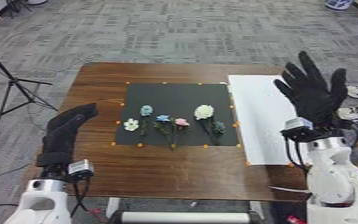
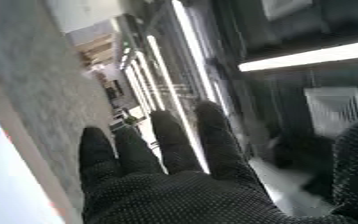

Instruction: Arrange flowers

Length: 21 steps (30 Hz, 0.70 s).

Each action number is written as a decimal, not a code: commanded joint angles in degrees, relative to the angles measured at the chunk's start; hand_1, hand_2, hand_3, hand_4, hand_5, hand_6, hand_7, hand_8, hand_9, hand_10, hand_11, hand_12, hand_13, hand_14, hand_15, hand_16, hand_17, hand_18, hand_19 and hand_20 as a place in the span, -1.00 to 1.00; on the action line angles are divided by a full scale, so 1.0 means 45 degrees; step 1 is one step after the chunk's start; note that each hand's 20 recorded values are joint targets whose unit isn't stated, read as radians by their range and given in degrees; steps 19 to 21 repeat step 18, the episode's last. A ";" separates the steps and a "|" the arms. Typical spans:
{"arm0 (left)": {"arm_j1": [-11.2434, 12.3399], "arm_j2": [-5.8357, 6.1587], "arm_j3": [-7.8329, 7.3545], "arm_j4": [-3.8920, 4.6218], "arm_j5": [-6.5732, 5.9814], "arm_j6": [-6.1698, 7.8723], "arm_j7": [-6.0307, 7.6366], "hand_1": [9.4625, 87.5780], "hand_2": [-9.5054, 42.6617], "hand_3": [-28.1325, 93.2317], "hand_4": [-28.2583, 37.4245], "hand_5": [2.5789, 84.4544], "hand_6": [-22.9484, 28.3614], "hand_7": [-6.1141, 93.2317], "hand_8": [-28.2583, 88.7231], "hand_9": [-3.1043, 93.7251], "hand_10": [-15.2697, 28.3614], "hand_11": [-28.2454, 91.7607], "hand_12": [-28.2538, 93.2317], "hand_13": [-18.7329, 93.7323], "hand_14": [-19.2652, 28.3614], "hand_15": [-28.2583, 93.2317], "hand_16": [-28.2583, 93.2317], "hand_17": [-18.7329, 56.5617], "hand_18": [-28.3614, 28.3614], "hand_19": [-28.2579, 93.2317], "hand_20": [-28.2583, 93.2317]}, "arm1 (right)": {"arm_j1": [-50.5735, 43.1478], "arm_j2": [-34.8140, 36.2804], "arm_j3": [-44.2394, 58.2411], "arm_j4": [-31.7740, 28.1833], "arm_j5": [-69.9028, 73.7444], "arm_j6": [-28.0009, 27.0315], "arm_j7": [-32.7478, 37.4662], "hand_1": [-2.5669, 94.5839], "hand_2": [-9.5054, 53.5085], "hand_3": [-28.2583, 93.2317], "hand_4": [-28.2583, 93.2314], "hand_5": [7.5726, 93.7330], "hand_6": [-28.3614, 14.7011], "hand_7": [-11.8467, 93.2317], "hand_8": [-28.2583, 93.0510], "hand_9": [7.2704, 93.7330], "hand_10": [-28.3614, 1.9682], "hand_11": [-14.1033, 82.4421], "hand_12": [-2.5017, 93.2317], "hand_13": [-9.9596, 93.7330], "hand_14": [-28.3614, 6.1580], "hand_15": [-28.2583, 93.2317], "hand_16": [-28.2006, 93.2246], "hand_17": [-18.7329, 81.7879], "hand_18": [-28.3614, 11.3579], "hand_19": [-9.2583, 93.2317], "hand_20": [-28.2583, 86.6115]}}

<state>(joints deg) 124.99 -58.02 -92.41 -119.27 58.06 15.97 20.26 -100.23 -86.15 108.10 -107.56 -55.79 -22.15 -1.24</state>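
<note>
A black mat (image 1: 180, 95) is set on the tabletop (image 1: 180, 172), and the flowers are laid flat across it. The pale blue flower (image 1: 146, 110) and the small white flower (image 1: 131, 124) are placed to the left; the mid-blue flower (image 1: 163, 118) and the pink flower (image 1: 182, 122) are grouped nearer the middle. To the right, the large cream flower (image 1: 204, 111) is laid close to the dusty blue-green flower (image 1: 218, 127); whether their stems are crossed cannot be told. Over the white sheet (image 1: 262, 145), the right hand (image 1: 316, 102) is held open, fingers spread, with nothing grasped. The left hand (image 1: 62, 132) is also empty, its fingers loosely extended at the opposite side.

Very little weight is to be expected. The stems are probably slim and fairly stiff, the petals soft and easily crushed. A light pinch is best taken on bare stem below the bloom; if leaves are caught, a neighbouring flower could be dragged along or the stem rolled within the grip.
</note>
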 commanded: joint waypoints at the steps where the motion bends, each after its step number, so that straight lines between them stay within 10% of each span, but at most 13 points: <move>1: 0.0161 0.0041 -0.0037 -0.0110 -0.0021 0.0393 0.0562 -0.55 -0.86 0.64 -0.62 0.03 -0.06 -0.59 -0.65 -0.03 0.25 -0.29 -0.34 -0.23 0.20 -0.44 -0.57 -0.43 0.10 -0.53 -0.33 | -0.0985 0.0060 -0.0499 0.0082 -0.3849 0.0603 -0.3785 -1.00 -0.68 0.44 -0.89 -0.75 0.24 -0.65 -0.67 -0.72 -0.04 -0.78 -0.78 -0.65 -0.13 -0.77 -0.24 -0.71 -0.27 -0.68 -0.28; 21: 0.0152 0.0058 -0.0353 -0.0132 -0.0027 0.0057 0.0336 -0.55 -0.88 0.63 -0.62 0.06 -0.04 -0.54 -0.64 -0.07 0.23 -0.27 -0.33 -0.12 0.39 -0.39 -0.53 -0.32 0.34 -0.42 -0.22 | -0.1423 0.0292 -0.0040 -0.0050 -0.3657 0.0157 -0.3861 -0.87 -0.83 0.66 -0.84 -0.23 0.20 -0.52 -0.69 -0.16 -0.16 -0.59 -0.66 -0.16 -0.31 -0.36 -0.27 -0.28 -0.42 -0.57 -0.08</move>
